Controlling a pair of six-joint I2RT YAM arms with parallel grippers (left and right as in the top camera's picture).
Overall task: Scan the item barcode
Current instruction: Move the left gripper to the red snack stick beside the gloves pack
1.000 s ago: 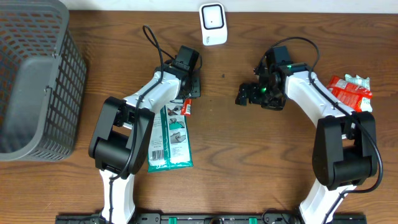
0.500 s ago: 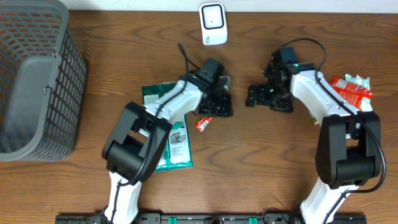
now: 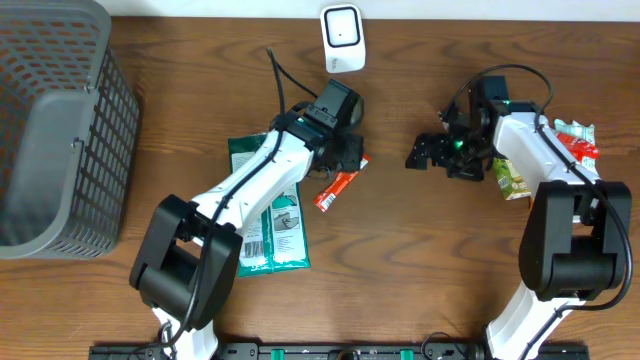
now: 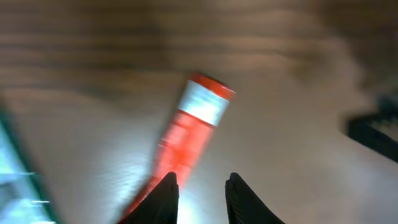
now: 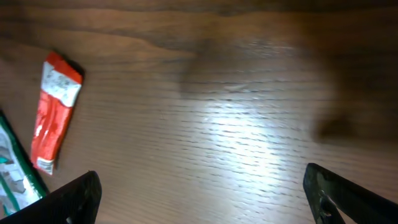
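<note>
Picking up the red sachet [image 3: 337, 188], flat mid-surface just beside the left tool [image 4: 199, 185] whose jaws stand narrowly parted on nothing, likely needs an end pinch leaving the barcode clear for the far white scanner [image 3: 342, 38]; right tool [image 3: 420, 156] gapes empty.

Slim red stick packet [image 3: 337, 188] with a white band near one end, lying flat and slanted on the wooden desk [image 3: 400, 260], small white barcode scanner [image 3: 342, 38] well apart at the far edge
</note>
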